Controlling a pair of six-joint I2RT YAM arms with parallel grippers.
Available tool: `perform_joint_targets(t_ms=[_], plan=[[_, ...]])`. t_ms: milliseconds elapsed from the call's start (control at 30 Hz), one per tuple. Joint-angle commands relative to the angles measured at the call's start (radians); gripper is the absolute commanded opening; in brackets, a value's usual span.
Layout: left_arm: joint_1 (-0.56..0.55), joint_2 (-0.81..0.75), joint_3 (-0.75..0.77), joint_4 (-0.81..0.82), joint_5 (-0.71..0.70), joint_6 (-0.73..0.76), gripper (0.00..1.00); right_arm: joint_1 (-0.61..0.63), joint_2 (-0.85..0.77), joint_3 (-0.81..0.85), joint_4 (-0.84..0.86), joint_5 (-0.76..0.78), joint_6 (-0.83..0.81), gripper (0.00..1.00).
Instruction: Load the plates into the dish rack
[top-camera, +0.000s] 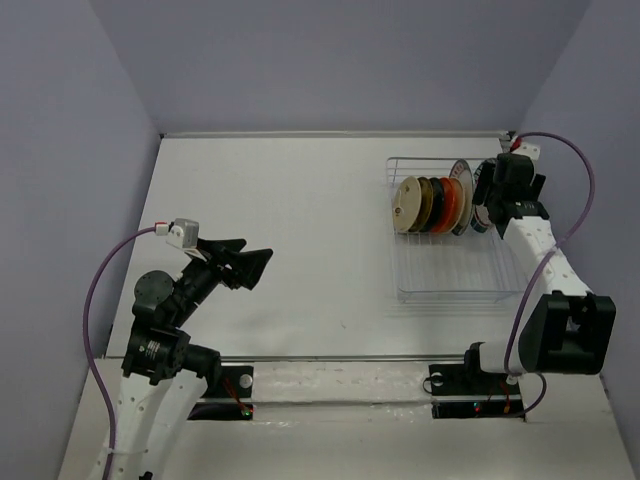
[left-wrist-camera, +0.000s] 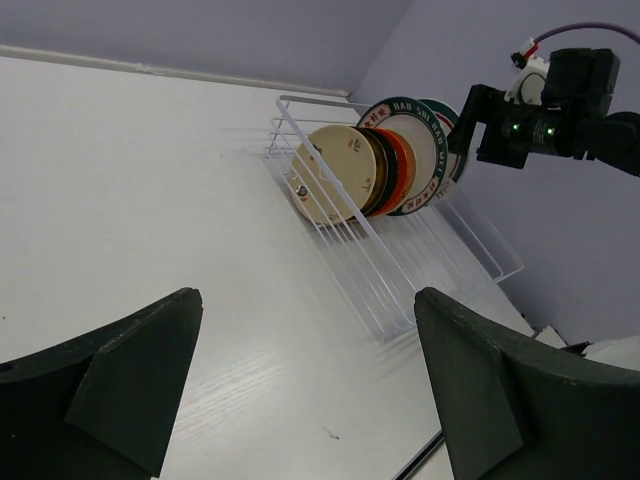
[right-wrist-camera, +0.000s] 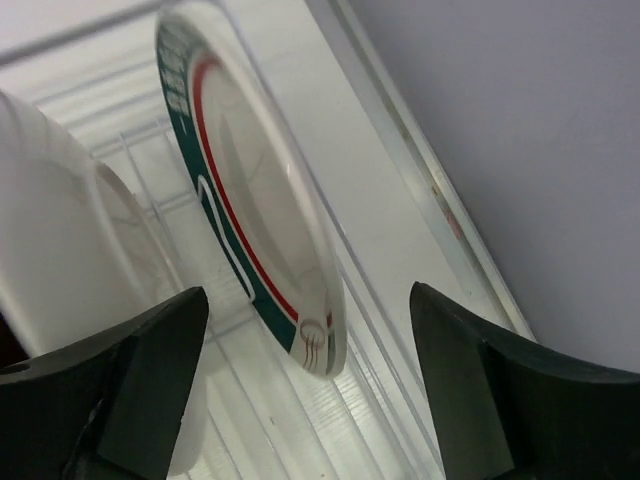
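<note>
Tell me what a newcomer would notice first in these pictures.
A colourful row of plates stands on edge at the far end of the white dish rack, on the right side of the table. The right gripper is at that row's right end, open, with a green-and-red rimmed plate between its fingers. The left gripper hangs open over the table's left side.

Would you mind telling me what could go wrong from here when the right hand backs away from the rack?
The right hand is open, with a finger on either side of the patterned plate. Pulling back off-line might clip the plate's rim and tip it. The plates stand packed close together at one end of the dish rack, so one knocked plate could push the others over.
</note>
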Motion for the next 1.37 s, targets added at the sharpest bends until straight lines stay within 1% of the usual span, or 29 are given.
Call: perform_joint_targets(t_ms=[0,67,133,167,233,267,300,367,400,433,467,500,567,600,667,767,800,933,1167,1333], plan=[[-0.003,0.010,-0.011,0.009,0.003,0.012,0.99,0.003,-0.070,0.166,-0.058,0.079,0.115,0.92],[-0.003,0.018,-0.011,0.007,-0.001,0.012,0.99,0.003,-0.120,0.225,-0.096,0.038,0.174,0.98],[-0.003,0.023,-0.011,0.009,-0.001,0.012,0.99,0.003,-0.168,0.243,-0.106,-0.012,0.216,0.99],[-0.003,0.024,-0.011,0.009,-0.003,0.012,0.99,0.003,-0.196,0.243,-0.103,-0.072,0.253,1.00],[-0.005,0.029,-0.011,0.007,-0.006,0.012,0.99,0.003,-0.275,0.234,-0.100,-0.140,0.285,1.00],[-0.005,0.029,-0.011,0.009,-0.012,0.012,0.99,0.003,-0.300,0.214,-0.093,-0.227,0.306,0.95],[-0.005,0.027,-0.011,0.009,-0.017,0.014,0.99,0.003,-0.323,0.201,-0.089,-0.275,0.310,1.00],[-0.003,0.024,-0.012,0.007,-0.032,0.012,0.99,0.003,-0.387,0.175,-0.090,-0.354,0.322,1.00],[-0.003,0.027,-0.011,0.006,-0.046,0.012,0.99,0.003,-0.412,0.146,-0.090,-0.447,0.343,1.00],[-0.003,0.029,-0.012,0.006,-0.057,0.012,0.99,0.003,-0.476,0.129,-0.087,-0.521,0.359,1.00],[-0.002,0.029,-0.012,0.004,-0.061,0.012,0.99,0.003,-0.513,0.109,-0.078,-0.650,0.388,1.00],[-0.003,0.035,-0.012,0.007,-0.069,0.012,0.99,0.003,-0.554,0.085,-0.032,-0.709,0.405,1.00],[-0.003,0.041,-0.012,0.007,-0.083,0.012,0.99,0.003,-0.639,0.019,0.006,-0.818,0.446,1.00],[-0.002,0.046,-0.012,0.009,-0.084,0.012,0.99,0.003,-0.721,0.001,0.029,-0.829,0.455,1.00],[-0.003,0.046,-0.012,0.023,-0.090,0.009,0.99,0.003,-0.829,-0.047,0.034,-0.856,0.463,1.00],[-0.003,0.032,-0.012,0.049,-0.098,0.006,0.99,0.003,-0.920,-0.099,0.007,-0.875,0.442,1.00],[-0.003,0.021,-0.011,0.069,-0.103,0.005,0.99,0.003,-0.976,-0.119,0.003,-0.873,0.439,1.00],[-0.003,0.023,0.013,0.136,-0.110,-0.012,0.99,0.003,-1.085,-0.226,-0.012,-0.823,0.442,1.00],[-0.002,0.099,0.130,0.153,-0.095,-0.005,0.99,0.012,-1.127,-0.248,-0.027,-0.772,0.388,1.00],[-0.002,0.110,0.113,0.204,-0.092,-0.032,0.99,0.021,-1.121,-0.208,-0.055,-0.737,0.365,1.00]])
